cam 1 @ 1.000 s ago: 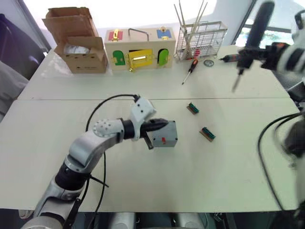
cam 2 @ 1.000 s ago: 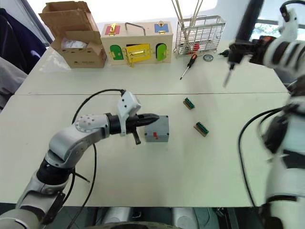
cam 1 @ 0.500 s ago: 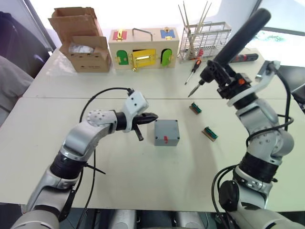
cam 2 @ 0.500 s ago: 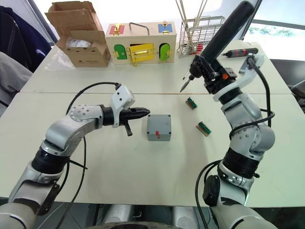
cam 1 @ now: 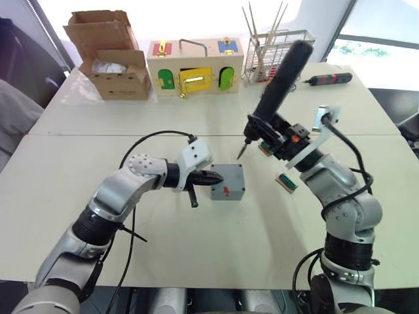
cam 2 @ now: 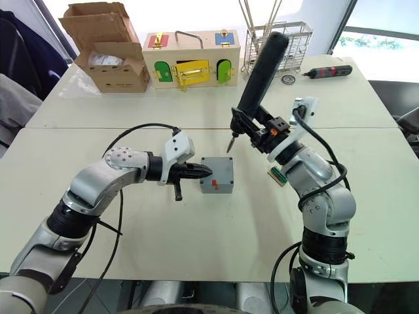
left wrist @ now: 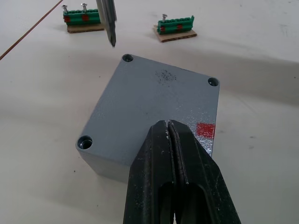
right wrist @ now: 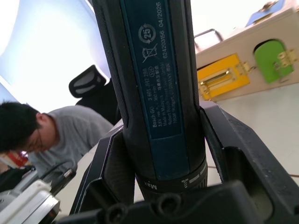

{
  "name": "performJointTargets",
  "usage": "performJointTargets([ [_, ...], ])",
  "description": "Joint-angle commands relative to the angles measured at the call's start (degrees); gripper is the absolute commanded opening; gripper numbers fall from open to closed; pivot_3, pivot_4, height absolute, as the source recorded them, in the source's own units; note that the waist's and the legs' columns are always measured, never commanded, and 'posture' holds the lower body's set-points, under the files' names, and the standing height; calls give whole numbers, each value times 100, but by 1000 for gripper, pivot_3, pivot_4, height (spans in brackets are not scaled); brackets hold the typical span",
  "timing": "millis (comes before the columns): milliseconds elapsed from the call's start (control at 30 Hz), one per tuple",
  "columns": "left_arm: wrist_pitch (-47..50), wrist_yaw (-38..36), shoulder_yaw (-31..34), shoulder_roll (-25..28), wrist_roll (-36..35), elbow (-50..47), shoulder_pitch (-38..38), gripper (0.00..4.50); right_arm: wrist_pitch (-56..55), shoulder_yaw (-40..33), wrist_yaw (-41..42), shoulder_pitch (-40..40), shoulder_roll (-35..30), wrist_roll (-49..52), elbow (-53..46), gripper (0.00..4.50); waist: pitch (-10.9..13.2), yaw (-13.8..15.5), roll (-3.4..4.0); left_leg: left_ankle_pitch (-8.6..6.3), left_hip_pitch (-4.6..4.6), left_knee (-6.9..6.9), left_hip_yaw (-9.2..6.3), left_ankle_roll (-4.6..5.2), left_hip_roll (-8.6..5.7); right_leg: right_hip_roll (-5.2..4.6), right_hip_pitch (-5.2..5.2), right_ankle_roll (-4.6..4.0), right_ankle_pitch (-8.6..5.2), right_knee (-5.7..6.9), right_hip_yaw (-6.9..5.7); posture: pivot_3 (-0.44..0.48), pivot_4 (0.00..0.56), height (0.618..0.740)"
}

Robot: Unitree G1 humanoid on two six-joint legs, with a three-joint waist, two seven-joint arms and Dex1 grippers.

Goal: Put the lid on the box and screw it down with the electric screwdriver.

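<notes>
The left pincer (cam 1: 208,178), fingers pressed together, holds its tip on or just over the top of the grey box (cam 1: 227,182) on the desk (cam 1: 196,255). The lid (left wrist: 154,100) sits on top, apparently flush. Just right, the screwdriver (cam 1: 278,85), clamped in the right pincer (cam 1: 278,134), hangs tilted with its bit above the box's far corner.

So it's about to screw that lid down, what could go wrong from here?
The bit of the screwdriver hangs above and beyond the box's far corner, not over a screw hole, so it could land on the lid and skid. The left gripper, shut, only reaches over the box's top without clamping it, so a push from the right gripper might slide or turn the box. The terminal blocks lie close by and could get knocked.
</notes>
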Motion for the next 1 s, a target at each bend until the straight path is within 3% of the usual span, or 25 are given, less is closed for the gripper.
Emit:
performJointTargets([
  [33, -37, -4, -22, 14, 131, -34, 25, 0, -361, 76, 65, 15, -108, 24, -330, 1882, 0, 0, 0, 0, 0, 0, -1, 0, 0, 0, 0, 0, 0, 0, 0, 0, 150, 740],
  [467, 23, -29, -7, 8, 144, -115, 112, 0, -592, -26, -91, 183, -304, 104, -210, 1882, -1, -2, -1, 0, 1, 0, -1, 0, 1, 0, 0, 0, 0, 1, 0, 0, 150, 740],
  [1000, -11, -9, -24, -2, 186, -103, 139, 0, -752, 405, 33, 401, -435, -134, -191, 1882, -2, -5, -3, 0, 2, 0, -1, 0, 1, 1, 0, 0, 0, 2, 0, 0, 150, 740],
])
